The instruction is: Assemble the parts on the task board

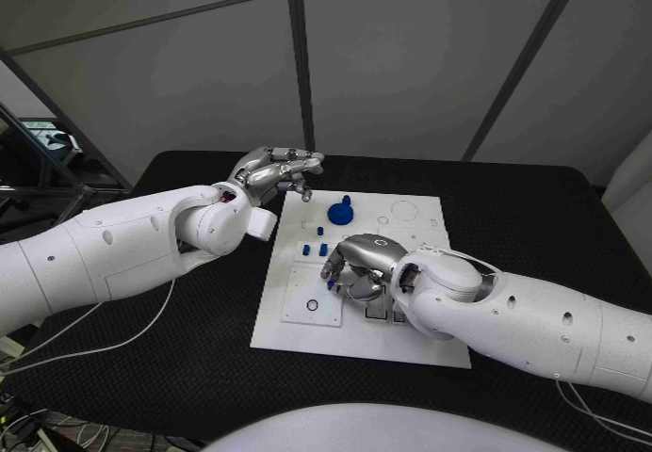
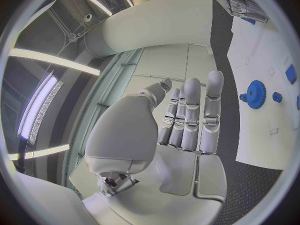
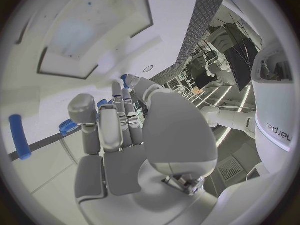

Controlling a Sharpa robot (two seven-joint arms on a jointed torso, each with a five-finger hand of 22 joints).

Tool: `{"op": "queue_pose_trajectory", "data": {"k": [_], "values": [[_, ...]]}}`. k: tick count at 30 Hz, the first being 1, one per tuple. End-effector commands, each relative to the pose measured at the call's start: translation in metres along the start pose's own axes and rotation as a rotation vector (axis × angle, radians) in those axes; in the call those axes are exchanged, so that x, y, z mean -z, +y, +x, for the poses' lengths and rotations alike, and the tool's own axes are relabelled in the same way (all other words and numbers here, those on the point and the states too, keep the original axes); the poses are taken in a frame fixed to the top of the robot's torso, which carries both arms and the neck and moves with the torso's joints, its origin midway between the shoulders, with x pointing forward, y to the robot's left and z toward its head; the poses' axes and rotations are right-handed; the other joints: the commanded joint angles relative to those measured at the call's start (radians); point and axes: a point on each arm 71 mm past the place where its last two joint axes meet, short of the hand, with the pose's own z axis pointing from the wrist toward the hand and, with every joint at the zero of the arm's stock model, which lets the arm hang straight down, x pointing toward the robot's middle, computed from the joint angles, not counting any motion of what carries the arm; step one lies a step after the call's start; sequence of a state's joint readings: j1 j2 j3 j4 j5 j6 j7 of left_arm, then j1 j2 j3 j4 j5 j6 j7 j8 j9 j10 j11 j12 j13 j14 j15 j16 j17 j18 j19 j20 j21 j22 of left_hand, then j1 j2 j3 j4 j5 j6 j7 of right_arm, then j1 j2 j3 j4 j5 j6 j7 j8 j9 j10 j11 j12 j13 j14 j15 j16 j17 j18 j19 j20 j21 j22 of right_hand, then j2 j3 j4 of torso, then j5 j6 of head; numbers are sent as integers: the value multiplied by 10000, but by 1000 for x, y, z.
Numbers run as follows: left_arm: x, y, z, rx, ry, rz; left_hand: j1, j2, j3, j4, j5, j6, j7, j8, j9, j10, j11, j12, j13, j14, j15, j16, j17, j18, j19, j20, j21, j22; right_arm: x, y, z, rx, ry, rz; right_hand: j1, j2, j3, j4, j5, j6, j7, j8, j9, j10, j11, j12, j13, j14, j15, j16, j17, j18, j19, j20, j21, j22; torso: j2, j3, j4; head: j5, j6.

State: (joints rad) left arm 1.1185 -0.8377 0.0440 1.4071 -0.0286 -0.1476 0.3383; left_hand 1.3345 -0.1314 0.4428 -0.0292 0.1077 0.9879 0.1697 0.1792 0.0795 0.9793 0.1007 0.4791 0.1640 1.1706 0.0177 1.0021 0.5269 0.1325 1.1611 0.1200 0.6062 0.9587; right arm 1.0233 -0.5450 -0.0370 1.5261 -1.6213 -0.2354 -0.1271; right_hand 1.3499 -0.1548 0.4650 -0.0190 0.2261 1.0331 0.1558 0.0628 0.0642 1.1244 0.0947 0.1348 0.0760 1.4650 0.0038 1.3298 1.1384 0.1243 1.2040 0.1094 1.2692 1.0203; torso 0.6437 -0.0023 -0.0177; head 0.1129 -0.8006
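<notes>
White and flat, the task board (image 1: 408, 339) lies in the middle of the black worktop (image 1: 163, 377), with its long side going away from me. On its far part a blue gear (image 1: 340, 211) stands, and in my left wrist view I see the same gear with teeth around its rim, next to a small round blue peg (image 2: 277, 97). Some small blue pegs (image 1: 316, 250) stand in a short row nearer to the middle of the board. At the near left of the board there is a raised white plate (image 1: 306, 299) with a small ring mark on it.

My right hand (image 1: 360, 268) is over the middle of the board, just beside the row of pegs, with the fingers curled down toward the surface. In my right wrist view the fingers are bent close together and a blue piece (image 3: 69, 126) shows just beside the fingertips, but I cannot tell if I really hold it or only touch it. A blue rod (image 3: 20, 136) stands upright on the board close to this hand.

My left hand (image 1: 276, 171) hovers above the worktop at the far left corner of the board. Its fingers are nearly straight, side by side, and it holds nothing.
</notes>
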Motion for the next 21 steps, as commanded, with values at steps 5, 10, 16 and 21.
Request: {"op": "queue_pose_trajectory", "data": {"k": [5,10,16,21], "values": [[0,-2,0,0,108,56,-34,100,-69,0,-35,-75,4,-17,-14,-64,0,-16,-17,-70,40,-23,-19,507,-60,-10,-44,-22,6,-3,-7,137,-895,71,-62,-125,-130,9,62,-76,-71,31,28,-217,-14,32,-26,266,64,-72,-140,-73,7,68,-33,14,1,9,-4,26,1],[0,-2,-1,-5,93,54,-40,118,-76,14,-35,-81,8,-17,-15,-71,5,-15,-18,-71,44,-19,-26,506,-58,-7,-51,-28,11,-3,-10,158,-1216,65,-70,-106,-146,17,80,-35,-73,59,44,-181,-29,105,-21,264,55,-62,-135,-74,25,70,-19,37,-10,6,-8,27,13],[0,-1,-2,-12,70,47,-38,136,-78,23,-34,-86,10,-16,-15,-75,6,-13,-19,-73,47,-17,-32,505,-56,-5,-57,-33,21,-3,-14,102,-1490,-6,-102,-110,-189,36,86,13,-57,82,58,-136,-34,200,-15,266,49,-44,-120,-83,67,68,14,91,-15,17,-12,10,47],[1,-1,-4,-24,35,30,-38,136,-78,23,-34,-86,10,-16,-15,-75,6,-13,-19,-73,47,-17,-32,505,-56,-5,-57,-33,37,-10,-22,-72,-1549,294,-149,-138,-244,61,85,51,-54,97,67,-135,-34,254,-18,266,48,-36,-122,-81,66,68,11,82,-25,3,-32,-51,87]]}}
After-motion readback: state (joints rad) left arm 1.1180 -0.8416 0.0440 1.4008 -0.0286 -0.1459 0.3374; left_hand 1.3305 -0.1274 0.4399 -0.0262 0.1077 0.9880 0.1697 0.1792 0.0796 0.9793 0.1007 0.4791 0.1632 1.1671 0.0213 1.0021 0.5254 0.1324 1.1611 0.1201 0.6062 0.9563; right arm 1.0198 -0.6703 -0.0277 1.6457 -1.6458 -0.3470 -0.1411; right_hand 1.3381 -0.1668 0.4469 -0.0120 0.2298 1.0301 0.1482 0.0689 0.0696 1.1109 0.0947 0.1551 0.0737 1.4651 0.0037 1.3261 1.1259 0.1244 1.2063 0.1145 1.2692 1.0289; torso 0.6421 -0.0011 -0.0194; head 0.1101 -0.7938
